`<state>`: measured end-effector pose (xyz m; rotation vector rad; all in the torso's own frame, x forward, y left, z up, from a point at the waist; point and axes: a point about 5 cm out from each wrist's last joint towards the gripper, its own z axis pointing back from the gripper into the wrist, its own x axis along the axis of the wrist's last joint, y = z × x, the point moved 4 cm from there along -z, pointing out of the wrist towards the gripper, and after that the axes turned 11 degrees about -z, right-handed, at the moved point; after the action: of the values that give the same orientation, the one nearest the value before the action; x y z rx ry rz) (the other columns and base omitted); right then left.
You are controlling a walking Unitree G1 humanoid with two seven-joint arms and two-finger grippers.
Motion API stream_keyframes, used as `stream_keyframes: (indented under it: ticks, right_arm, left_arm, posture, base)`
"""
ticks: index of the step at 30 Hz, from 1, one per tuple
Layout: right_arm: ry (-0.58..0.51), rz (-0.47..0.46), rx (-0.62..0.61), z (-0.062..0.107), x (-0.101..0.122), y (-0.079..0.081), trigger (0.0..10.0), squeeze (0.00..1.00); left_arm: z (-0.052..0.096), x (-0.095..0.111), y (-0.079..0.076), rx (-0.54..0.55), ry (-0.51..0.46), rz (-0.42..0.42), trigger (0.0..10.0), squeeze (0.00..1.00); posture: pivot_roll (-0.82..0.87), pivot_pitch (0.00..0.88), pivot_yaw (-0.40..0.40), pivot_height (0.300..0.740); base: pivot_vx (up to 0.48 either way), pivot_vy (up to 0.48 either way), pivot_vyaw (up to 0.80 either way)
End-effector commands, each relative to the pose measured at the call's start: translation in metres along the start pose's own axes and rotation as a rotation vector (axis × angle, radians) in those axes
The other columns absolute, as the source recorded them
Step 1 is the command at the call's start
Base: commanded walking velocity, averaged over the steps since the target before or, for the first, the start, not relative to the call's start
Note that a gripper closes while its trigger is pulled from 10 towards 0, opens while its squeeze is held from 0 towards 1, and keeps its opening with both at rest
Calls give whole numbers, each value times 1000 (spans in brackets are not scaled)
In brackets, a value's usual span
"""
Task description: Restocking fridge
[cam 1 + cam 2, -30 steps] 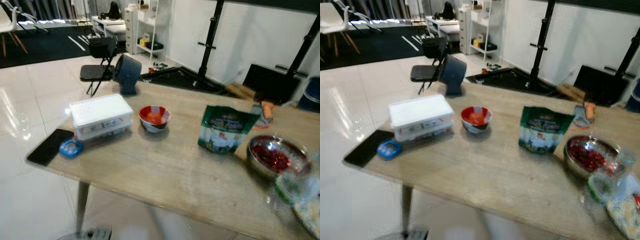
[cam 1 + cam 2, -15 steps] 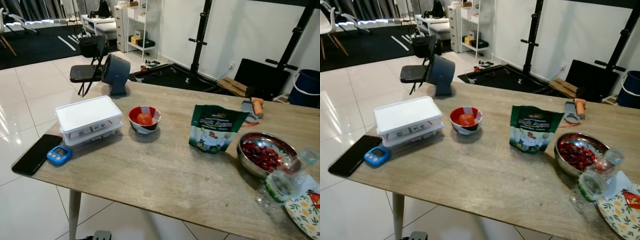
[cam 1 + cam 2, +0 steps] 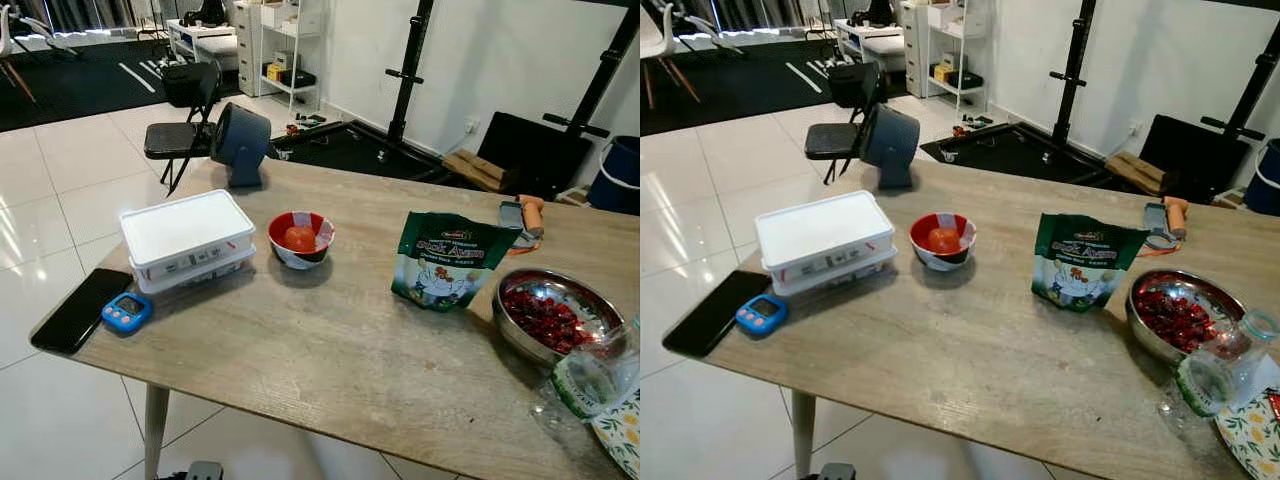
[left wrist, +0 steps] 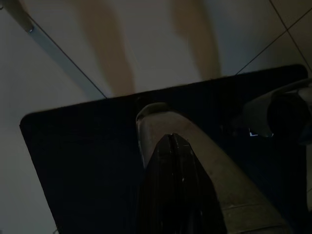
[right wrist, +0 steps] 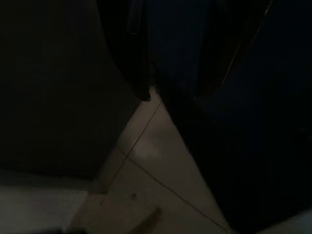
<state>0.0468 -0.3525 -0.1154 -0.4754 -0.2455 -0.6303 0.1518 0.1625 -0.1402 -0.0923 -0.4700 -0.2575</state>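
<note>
A wooden table (image 3: 340,350) stands before me with food on it. A white lidded container (image 3: 187,238) sits at the left, and a red bowl (image 3: 301,240) holding a tomato is beside it. A green snack bag (image 3: 447,261) stands upright in the middle. At the right is a steel bowl (image 3: 552,315) of red berries, with a clear plastic bottle (image 3: 590,375) and a floral plate (image 3: 622,440) near the table's front edge. My left gripper (image 4: 170,140) hangs over the dark floor, its fingers pressed together. The right wrist view is very dark, with some floor tiles showing.
A black phone (image 3: 80,310) and a blue timer (image 3: 126,311) lie at the table's left corner. A dark fan (image 3: 240,143) and an orange-handled tool (image 3: 522,214) are on the far side. Beyond stand a folding chair (image 3: 180,130), black rack posts, white shelves and a blue bucket (image 3: 612,170).
The head camera has steadied from a blur and shifted a little, so the whole scene slid slightly left. Nothing on the table has moved.
</note>
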Motion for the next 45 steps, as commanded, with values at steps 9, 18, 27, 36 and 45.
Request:
stream_keyframes:
  ticks: [9, 18, 27, 36, 45]
  right_arm:
    - [45, -523, -255, 4, -21, -72, 10000, 0]
    - [9, -691, -386, 11, -21, -114, 10000, 0]
    - [-273, -732, -597, 38, 47, -189, 10000, 0]
    - [-672, -688, -680, 91, 159, -228, 10000, 0]
    - [-820, -698, -642, 112, 200, -227, 10000, 0]
  left_arm:
    - [1, -12, -7, -30, 45, -20, 10000, 0]
    - [1, -12, -7, -33, 46, -29, 10000, 0]
    - [1, -9, -5, -37, 44, -49, 10000, 0]
    - [0, -5, -4, -36, 37, -56, 10000, 0]
    - [0, -6, -3, -33, 38, -53, 10000, 0]
  posture:
    - [-87, 0, -11, 740]
    - [-97, 0, -3, 740]
    - [-112, 0, 4, 740]
    - [-103, 0, -1, 740]
    - [-95, 0, -4, 740]
  base:
    - [0, 0, 0]
    - [0, 0, 0]
    - [0, 0, 0]
    - [0, 0, 0]
    - [0, 0, 0]
